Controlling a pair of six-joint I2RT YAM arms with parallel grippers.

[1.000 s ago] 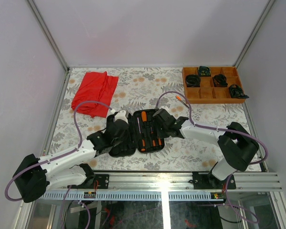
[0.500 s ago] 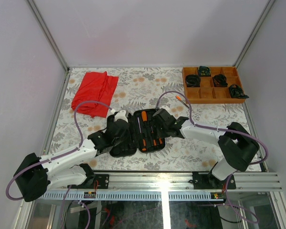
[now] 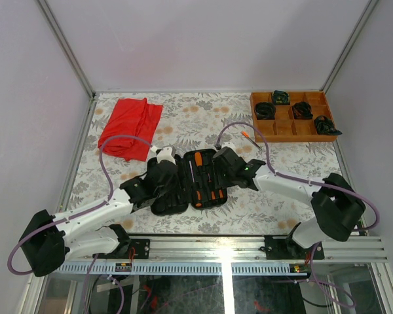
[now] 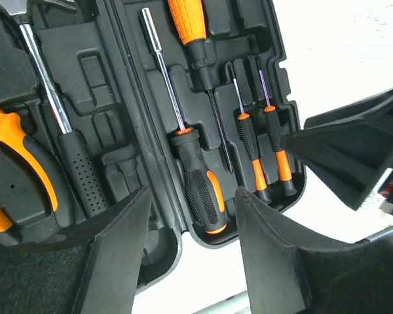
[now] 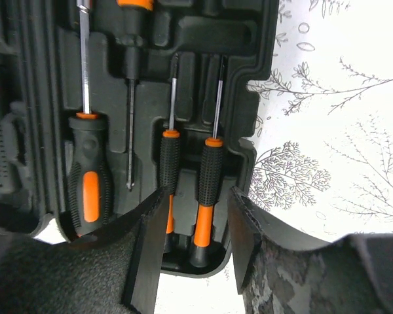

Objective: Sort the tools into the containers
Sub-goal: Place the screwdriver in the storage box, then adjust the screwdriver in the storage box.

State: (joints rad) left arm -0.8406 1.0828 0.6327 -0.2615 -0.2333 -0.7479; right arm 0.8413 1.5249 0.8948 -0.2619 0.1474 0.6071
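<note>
The black tool case [image 3: 191, 182] lies open near the table's front middle. In the left wrist view its left half holds the hammer [image 4: 49, 98] and the orange-handled pliers [image 4: 19, 170], and its right half holds a thick screwdriver [image 4: 200, 190], an orange-handled one [image 4: 187, 19] and two thin screwdrivers [image 4: 262, 150]. My left gripper [image 4: 193, 261] is open and empty above the case's middle. My right gripper [image 5: 196, 242] is open, its fingers either side of the rightmost thin screwdriver [image 5: 209, 176] seated in its slot. A loose orange-handled screwdriver [image 3: 249, 137] lies on the table behind the case.
A red cloth [image 3: 130, 127] lies at the back left. An orange-brown wooden tray [image 3: 285, 127] with black coiled bundles stands at the back right. Both grippers crowd over the case, left [image 3: 162, 173] and right [image 3: 226, 165], close to each other.
The right arm's elbow has swung out to the right, with its gripper staying over the case's right half. The left gripper has stayed in place over the case.
</note>
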